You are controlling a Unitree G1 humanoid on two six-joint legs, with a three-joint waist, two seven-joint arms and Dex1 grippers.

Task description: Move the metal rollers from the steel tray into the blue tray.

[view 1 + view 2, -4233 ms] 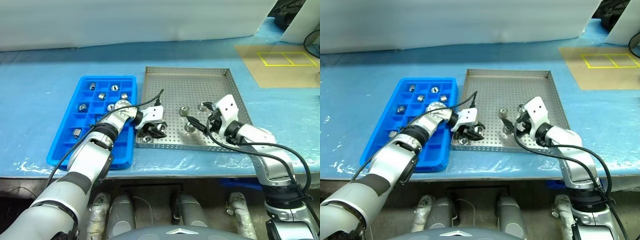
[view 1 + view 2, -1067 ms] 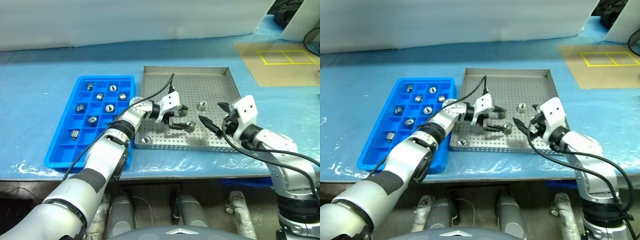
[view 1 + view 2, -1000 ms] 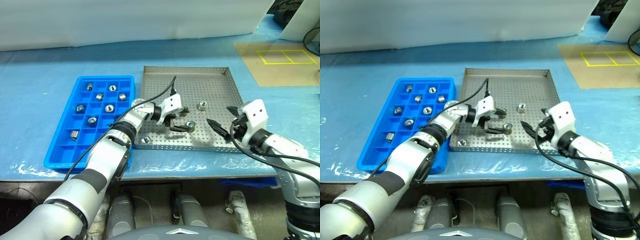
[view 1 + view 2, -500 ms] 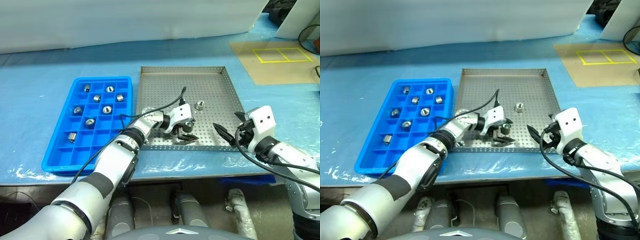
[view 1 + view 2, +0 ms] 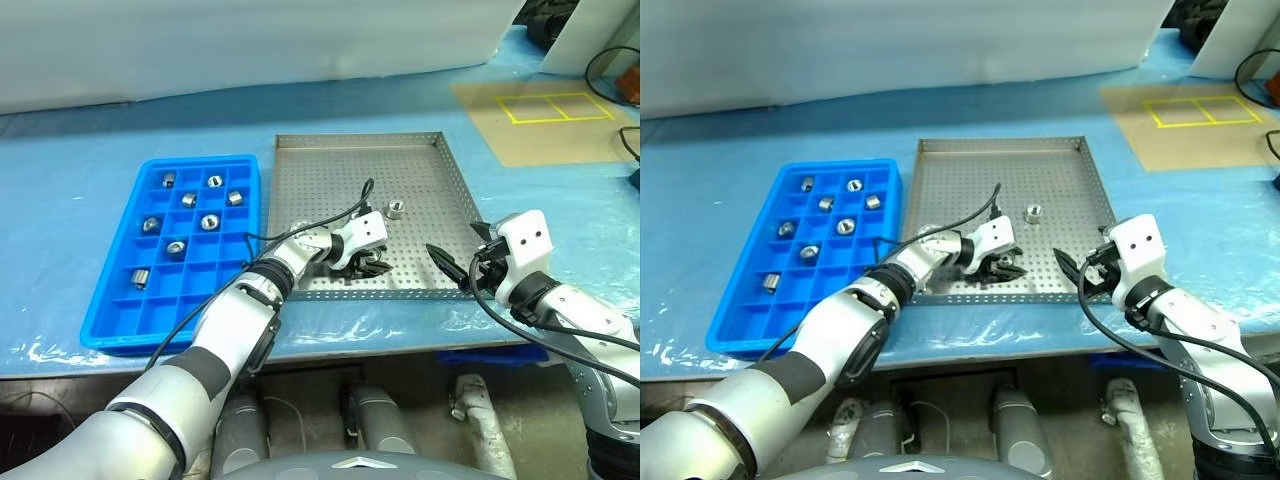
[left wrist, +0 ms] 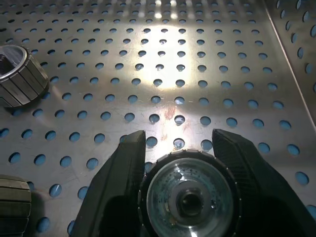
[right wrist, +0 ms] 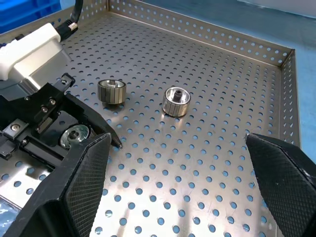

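The steel tray [image 5: 360, 141] lies in the middle of the table, and the blue tray [image 5: 118, 300] lies to its left with several metal rollers [image 5: 209, 222] in its compartments. Near the steel tray's front edge, my left gripper [image 5: 372, 266] is starting to close on a roller [image 6: 190, 197] that rests on the perforated floor. More loose rollers lie close by, one [image 6: 17, 74] beside it and one [image 5: 396, 209] farther back. My right gripper [image 5: 460, 250] hangs open and empty over the tray's front right corner; its fingers [image 7: 89, 187] frame the left gripper [image 7: 64, 128] from the right.
Blue sheeting covers the table. A brown board [image 5: 545, 135] with a yellow outline lies at the far right. A cable [image 5: 340, 205] loops over my left wrist. The back half of the steel tray has bare floor.
My left gripper moved low across the tray and its fingers are now starting to close on a roller. The right gripper has stayed open.
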